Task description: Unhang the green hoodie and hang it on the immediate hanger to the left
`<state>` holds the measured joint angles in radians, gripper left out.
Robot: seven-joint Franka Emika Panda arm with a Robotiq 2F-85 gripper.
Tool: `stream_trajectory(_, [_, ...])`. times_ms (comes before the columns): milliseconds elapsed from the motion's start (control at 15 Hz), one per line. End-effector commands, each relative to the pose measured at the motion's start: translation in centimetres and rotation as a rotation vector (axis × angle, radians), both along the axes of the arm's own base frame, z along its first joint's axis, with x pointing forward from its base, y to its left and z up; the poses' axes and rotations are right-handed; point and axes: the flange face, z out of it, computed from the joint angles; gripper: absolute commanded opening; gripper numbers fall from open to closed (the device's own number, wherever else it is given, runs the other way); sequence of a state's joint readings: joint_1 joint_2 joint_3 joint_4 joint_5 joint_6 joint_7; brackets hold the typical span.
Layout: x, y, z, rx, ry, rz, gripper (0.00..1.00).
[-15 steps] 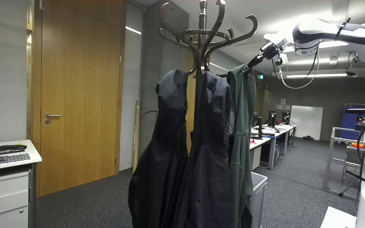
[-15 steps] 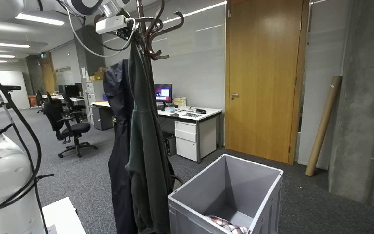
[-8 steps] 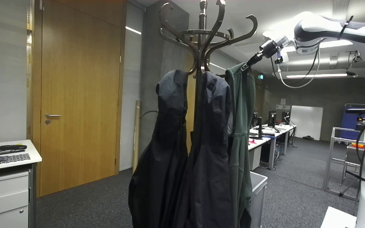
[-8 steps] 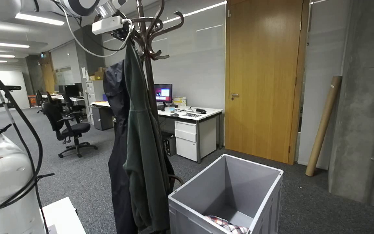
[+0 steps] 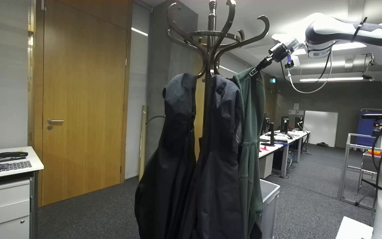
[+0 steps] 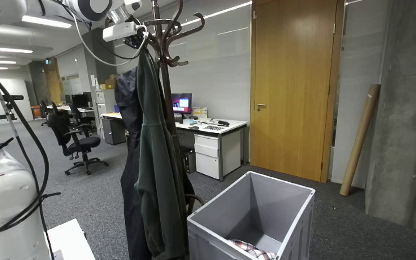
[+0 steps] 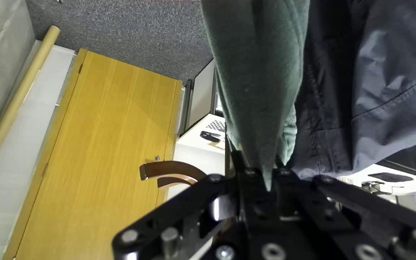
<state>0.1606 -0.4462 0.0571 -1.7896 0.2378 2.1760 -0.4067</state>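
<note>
The green hoodie [image 5: 251, 132] hangs as a long narrow strip beside the navy coat, and also shows in an exterior view [image 6: 157, 155] and in the wrist view [image 7: 258, 72]. My gripper [image 5: 254, 71] is shut on the hoodie's top edge; in the wrist view its fingers [image 7: 265, 169] pinch a pointed fold of green fabric. The dark coat rack [image 5: 212, 25] stands just beside the hoodie. A lower hook [image 5: 231, 79] reaches toward the hoodie's collar; whether it touches or bears the hoodie is hidden. A curved lower hook [image 6: 177, 62] on the rack's far side holds no garment.
A black coat [image 5: 177, 132] and a navy coat [image 5: 222, 132] hang on the rack, the navy one close to the hoodie. Upper curved hooks [image 5: 263, 25] stick out near my arm. A grey crate [image 6: 251, 216] with plaid cloth [image 6: 253, 249] stands below the hoodie.
My gripper and the hoodie's top have shifted slightly left in both exterior views, closer to the navy coat. The grip has stayed shut on the fabric.
</note>
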Motion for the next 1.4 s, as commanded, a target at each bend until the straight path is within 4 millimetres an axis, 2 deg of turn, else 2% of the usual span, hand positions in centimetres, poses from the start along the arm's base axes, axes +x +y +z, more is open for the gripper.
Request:
stream_trajectory(0, [0.7, 0.9, 0.2, 0.004, -0.005, -0.009, 0.01])
stream_trajectory(467, [2.9, 1.7, -1.1, 0.002, 0.029, -0.003, 0.01])
stream_trajectory(1000, [3.1, 2.5, 1.3, 0.012, -0.018, 0.000, 0.01])
stream_trajectory(1333, [3.5, 3.4, 1.9, 0.013, -0.029, 0.009, 0.01])
